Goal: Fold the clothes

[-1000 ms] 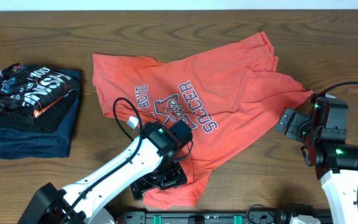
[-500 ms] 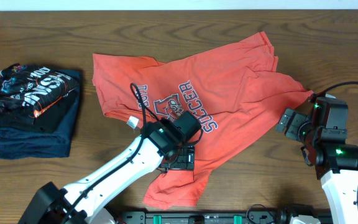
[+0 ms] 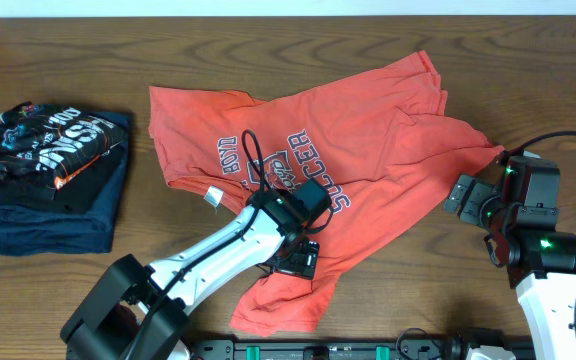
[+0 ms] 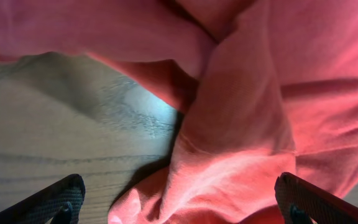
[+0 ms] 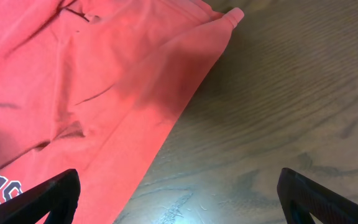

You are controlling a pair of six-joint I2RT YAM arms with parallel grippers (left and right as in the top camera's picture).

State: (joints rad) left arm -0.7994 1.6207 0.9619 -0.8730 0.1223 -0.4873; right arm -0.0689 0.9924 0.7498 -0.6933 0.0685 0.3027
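1. The orange-red short-sleeved cotton T-shirt (image 3: 368, 130) lies mid-table on the brown wood-grain table (image 3: 68, 50). It runs from left of centre across to the right arm, with one lobe trailing down to the near edge.
2. The left gripper (image 3: 298, 256) sits over the shirt's lower part, just below the chest print, where the cloth narrows into that lobe.
3. Left wrist view: the black fingertips (image 4: 55, 198) are in the lower corners, spread wide. A bunched ridge of shirt lies between and beyond them, with bare wood to the left. They are not pinching anything. I cannot tell whether the tips touch the cloth.
4. The right gripper (image 3: 465, 196) is over bare wood, just beside the shirt's right-hand tip.
5. Right wrist view: the fingertips (image 5: 45, 194) are also spread wide with nothing held. The shirt edge cuts diagonally across the left half and ends in a small point at the top.
6. The shirt is flat but skewed, not squared up. There are creases and overlaps on the right side and a twisted fold by the left gripper.
7. The block lettering "SOCCER" (image 3: 313, 170) runs diagonally beside the logo. A small white tag (image 3: 211, 197) shows at the lower-left edge.
8. A stack of black and navy folded garments (image 3: 53, 180) sits at far left, well apart from the shirt.
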